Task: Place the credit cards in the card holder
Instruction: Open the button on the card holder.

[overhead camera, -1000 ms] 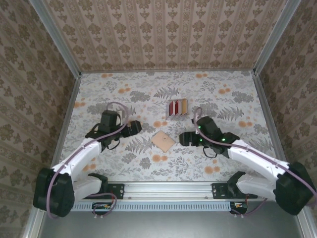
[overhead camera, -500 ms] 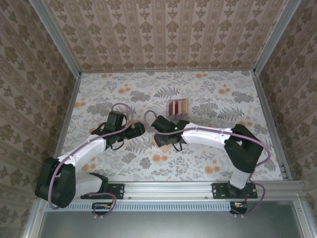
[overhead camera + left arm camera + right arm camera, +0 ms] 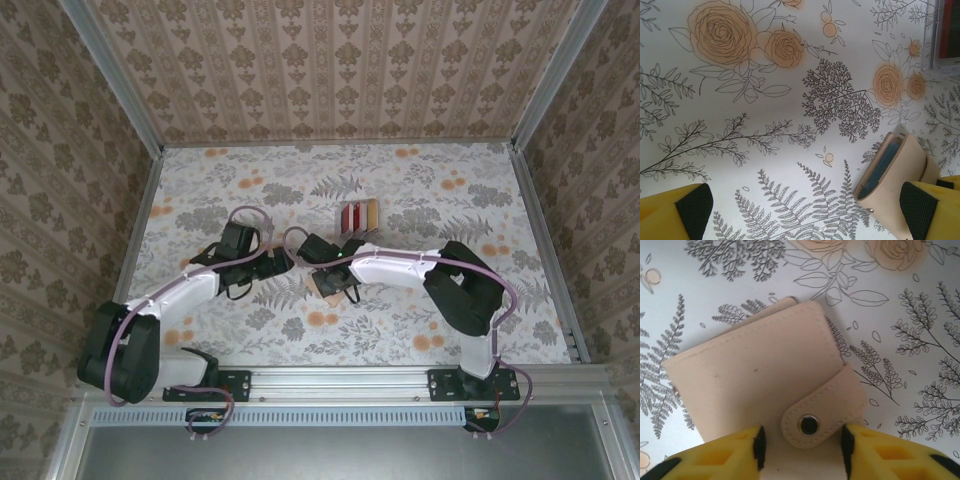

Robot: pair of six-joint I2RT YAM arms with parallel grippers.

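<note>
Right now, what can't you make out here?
Right wrist view: the card holder has its near edge cut off by the frame; whether the right gripper grips it is unclear.
Top view: the right arm covers most of the card holder.
Left wrist view: the rack is cut by the corner; credit cards uncountable.

- The card holder (image 3: 750, 375) looks like pale pinkish-tan leather or an imitation (hard to tell which). It is matt and smooth, with stitched edges.
- Its snap (image 3: 809, 424) is shiny metal.
- The desk (image 3: 920, 330) carries a smooth, matt, paper-like covering printed with flowers.
- The right gripper (image 3: 802, 447) has fingers (image 3: 890, 457) of smooth yellow plastic with matt black pads (image 3: 759, 447).
- The rack (image 3: 930, 50) toward the desk's far edge is clear, glossy plastic.
</note>
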